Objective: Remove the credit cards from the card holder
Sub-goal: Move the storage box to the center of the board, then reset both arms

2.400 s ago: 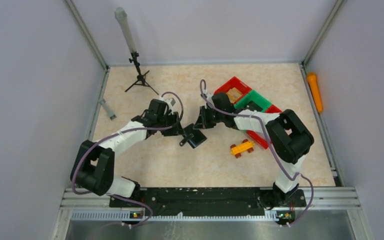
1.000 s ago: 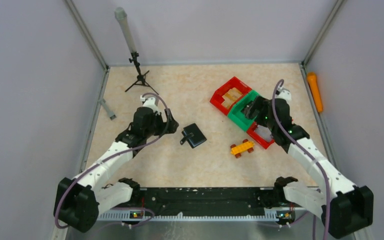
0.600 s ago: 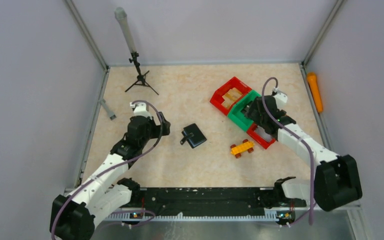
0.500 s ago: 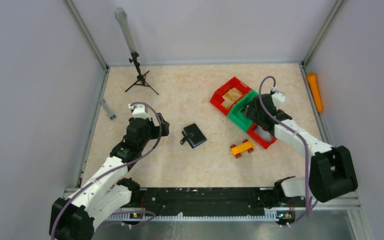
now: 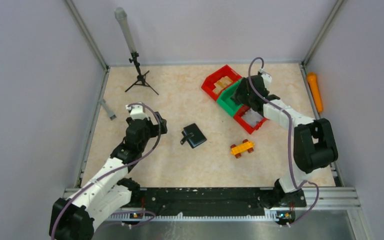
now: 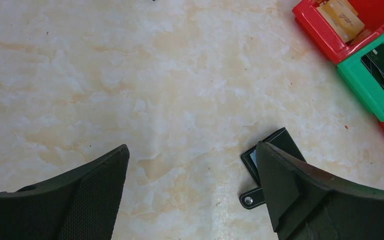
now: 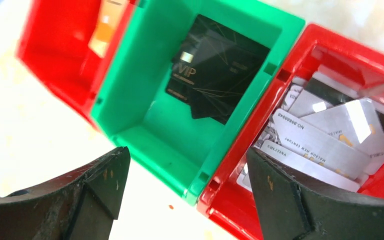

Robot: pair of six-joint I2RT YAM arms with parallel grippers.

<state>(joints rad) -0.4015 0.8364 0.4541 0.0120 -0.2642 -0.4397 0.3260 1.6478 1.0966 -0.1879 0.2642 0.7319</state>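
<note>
The black card holder (image 5: pixel 194 135) lies flat near the table's middle, its strap tab and silver snap (image 6: pixel 250 200) pointing to the near left. A pale card edge (image 6: pixel 253 158) shows at its open side. My left gripper (image 5: pixel 156 125) hovers open to its left, apart from it; in the left wrist view the holder (image 6: pixel 276 146) is partly hidden behind the right finger. My right gripper (image 5: pixel 239 95) is open over the bins, its jaws straddling the corner where the green bin (image 7: pixel 155 125) meets a red bin (image 7: pixel 290 80). Black cards (image 7: pixel 215 70) lie in the green bin, silvery cards (image 7: pixel 325 132) in the red one.
Three joined bins stand at the back right: red (image 5: pixel 214 81), green (image 5: pixel 226 101), red (image 5: pixel 246 123). A yellow toy car (image 5: pixel 242 147) sits right of the holder. A small tripod (image 5: pixel 139 76) stands at the back left, a grey piece (image 5: pixel 107 109) lies by the left wall, and an orange object (image 5: pixel 314 91) by the right.
The row of bins has slid toward the far left along with my right gripper. My left arm has drawn back leftward from the card holder, which lies where it was.
</note>
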